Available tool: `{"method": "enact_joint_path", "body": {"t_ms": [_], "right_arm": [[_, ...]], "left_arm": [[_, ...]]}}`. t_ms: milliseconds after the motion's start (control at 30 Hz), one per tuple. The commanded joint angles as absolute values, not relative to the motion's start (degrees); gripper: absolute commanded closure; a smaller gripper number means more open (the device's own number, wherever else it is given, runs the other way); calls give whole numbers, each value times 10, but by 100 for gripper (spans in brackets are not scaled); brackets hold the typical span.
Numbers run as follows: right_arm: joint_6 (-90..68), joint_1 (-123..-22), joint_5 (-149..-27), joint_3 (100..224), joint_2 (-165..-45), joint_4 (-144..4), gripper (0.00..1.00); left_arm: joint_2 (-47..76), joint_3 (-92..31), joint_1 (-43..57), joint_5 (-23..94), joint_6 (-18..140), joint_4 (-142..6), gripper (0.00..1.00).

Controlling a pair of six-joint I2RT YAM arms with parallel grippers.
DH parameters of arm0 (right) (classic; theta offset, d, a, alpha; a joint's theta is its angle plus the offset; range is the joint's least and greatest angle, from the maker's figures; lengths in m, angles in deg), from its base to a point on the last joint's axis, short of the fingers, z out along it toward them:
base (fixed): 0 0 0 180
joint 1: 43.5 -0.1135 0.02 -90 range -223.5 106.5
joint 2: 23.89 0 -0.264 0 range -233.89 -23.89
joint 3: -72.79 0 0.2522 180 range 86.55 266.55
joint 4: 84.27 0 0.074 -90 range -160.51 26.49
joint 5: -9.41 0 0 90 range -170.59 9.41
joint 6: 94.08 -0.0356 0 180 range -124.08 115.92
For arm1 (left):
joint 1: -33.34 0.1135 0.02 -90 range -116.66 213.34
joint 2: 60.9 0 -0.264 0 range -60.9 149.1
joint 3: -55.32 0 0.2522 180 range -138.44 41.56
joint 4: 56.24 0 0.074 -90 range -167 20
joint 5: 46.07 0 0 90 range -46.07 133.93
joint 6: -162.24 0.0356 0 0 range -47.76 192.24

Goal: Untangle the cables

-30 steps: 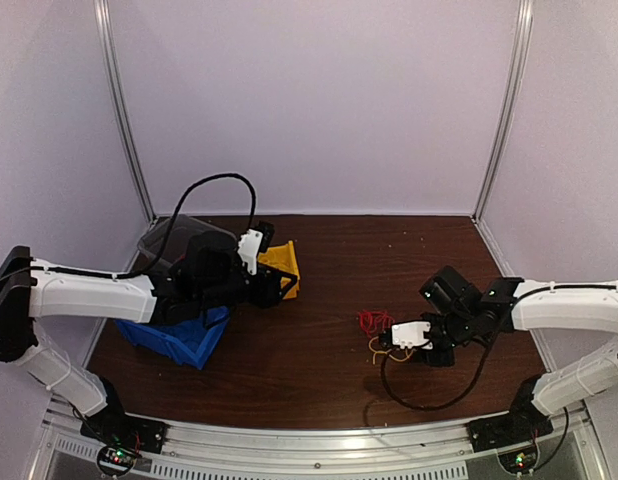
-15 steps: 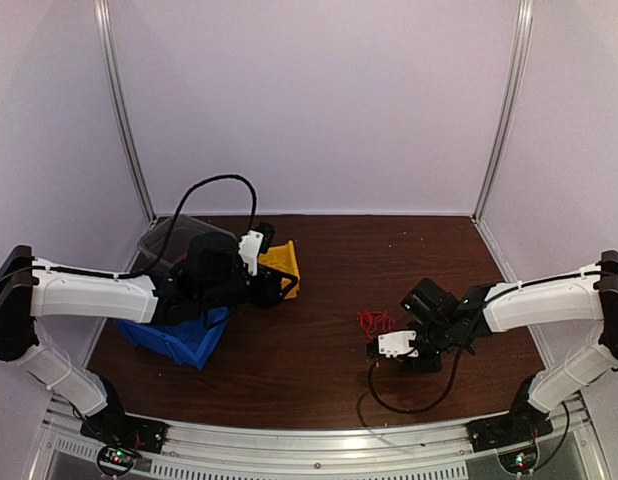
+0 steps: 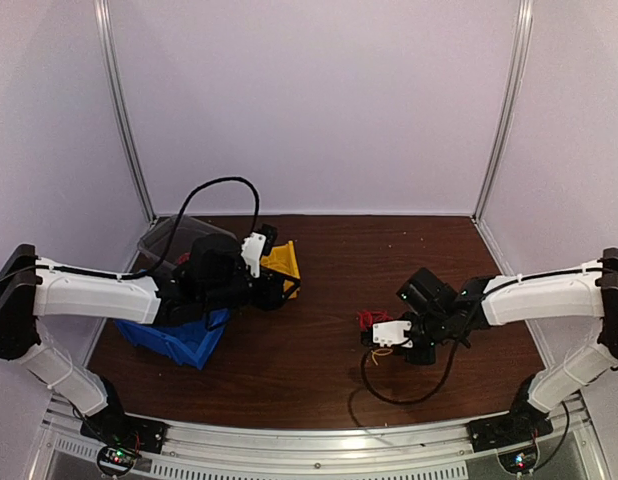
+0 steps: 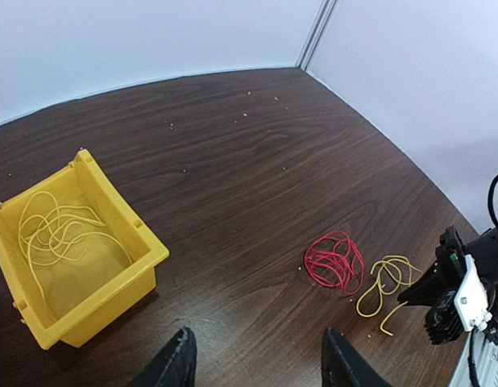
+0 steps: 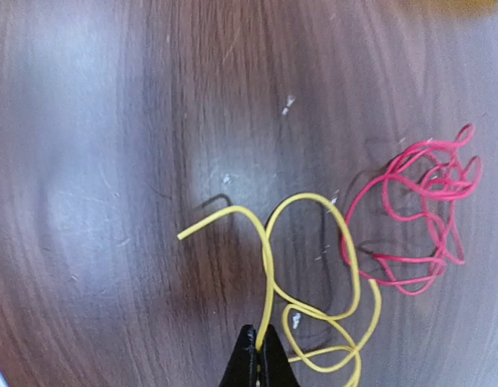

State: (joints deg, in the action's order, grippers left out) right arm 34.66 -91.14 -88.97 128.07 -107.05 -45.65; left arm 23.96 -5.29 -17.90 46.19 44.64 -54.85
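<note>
Two loose cables lie on the dark wooden table: a red cable (image 5: 430,181) (image 4: 329,258) (image 3: 372,320) coiled in a small heap, and a yellow cable (image 5: 307,196) (image 4: 378,266) (image 3: 381,352) looped just beside it. My right gripper (image 5: 259,343) (image 3: 371,341) is low over the table and shut on a strand of the yellow cable near its free end. My left gripper (image 4: 257,355) (image 3: 289,290) hangs open above bare table beside the yellow bin, well to the left of both cables, with nothing between its fingers.
A yellow bin (image 4: 104,302) (image 3: 281,262) holding several thin yellow cables (image 4: 56,234) stands at the left. A blue bin (image 3: 179,340) and a clear container (image 3: 161,245) sit under and behind the left arm. Walls enclose the table's back and sides.
My right arm has moved left and down to the yellow cable, and its jaws have closed on a strand. The left arm has barely moved.
</note>
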Motion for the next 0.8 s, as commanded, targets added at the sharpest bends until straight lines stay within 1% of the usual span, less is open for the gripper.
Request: {"method": "enact_joint_path", "body": {"t_ms": [0, 33, 100, 200, 333, 400, 467, 567, 700, 767], "right_arm": [[352, -907, -951, 1355, -988, -392, 100], [352, -903, -975, 1377, -974, -370, 100], [352, -889, -1023, 1430, -958, -320, 100], [350, -866, -1093, 1518, -954, -263, 100], [341, -840, -1137, 1593, -958, -231, 100], [336, -833, -1156, 1621, -962, -221, 100], [329, -831, -1176, 1642, -964, -215, 100], [321, -831, -1192, 1661, -962, -215, 100], [305, -830, -1194, 1674, -956, -223, 100], [298, -830, -1200, 1676, -952, -227, 100]], "left_arm": [[250, -56, -185, 443, 461, -501, 50], [257, -62, -185, 411, 476, -494, 54], [281, -87, -191, 362, 502, -503, 55], [300, -102, -220, 374, 555, -505, 52], [306, -84, -238, 321, 564, -430, 48], [306, -68, -251, 313, 555, -378, 44], [314, -61, -260, 318, 534, -340, 43], [335, -56, -262, 291, 491, -280, 43], [371, -69, -266, 295, 442, -246, 42], [385, -62, -280, 308, 440, -194, 42]]}}
